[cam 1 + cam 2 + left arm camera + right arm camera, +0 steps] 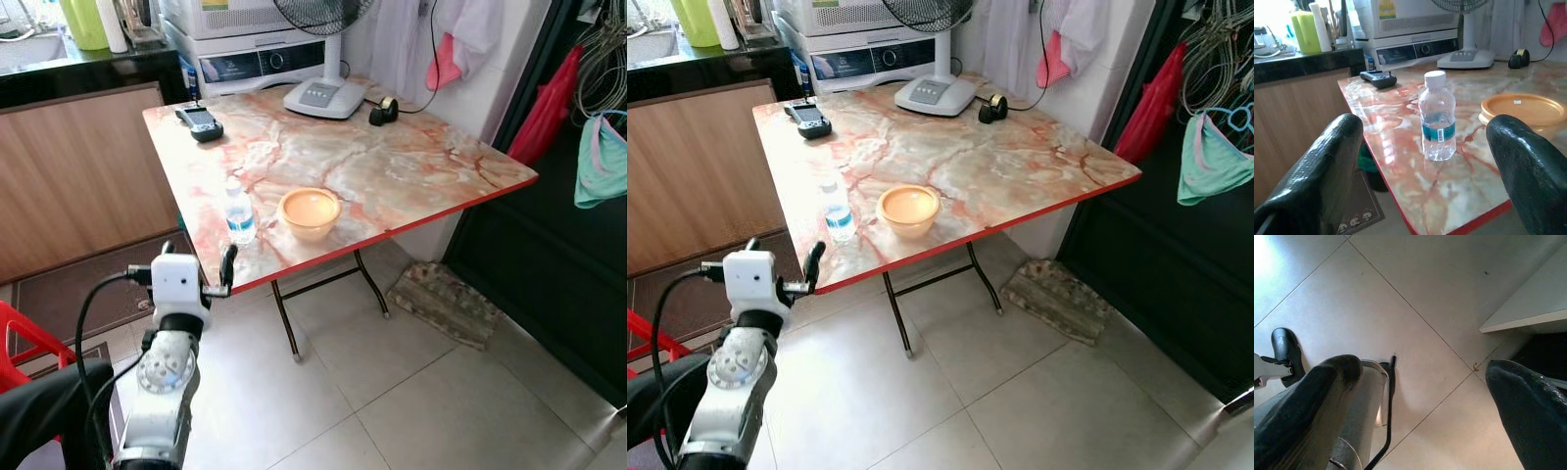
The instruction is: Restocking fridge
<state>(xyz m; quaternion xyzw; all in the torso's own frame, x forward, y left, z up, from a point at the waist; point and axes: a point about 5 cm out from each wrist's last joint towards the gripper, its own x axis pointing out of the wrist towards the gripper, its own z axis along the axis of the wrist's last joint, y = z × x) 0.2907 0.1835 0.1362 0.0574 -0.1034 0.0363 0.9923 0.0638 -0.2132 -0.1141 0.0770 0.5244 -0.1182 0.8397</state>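
Holding my left end effector point(201, 266) spread wide just short of the desk point(411, 166) edge, I should drive straight ahead so the small water bottle point(1438, 122), upright dead ahead with the bowl beside it, lands between my fingers point(1322, 166).

I see marble-pattern folding table point(411, 166), red-edged, on pale tiled floor point(421, 392). At its 12 o'clock: white fan base point(323, 96), black tape roll point(383, 111) just beside it. At 10 o'clock corner: dark handset point(199, 121). White appliance point(257, 61) behind table. Worn mat point(446, 302) at 4 o'clock by dark doorway. Green jug point(84, 22) on black counter, 11 o'clock. Red chair point(24, 343) at 8 o'clock.
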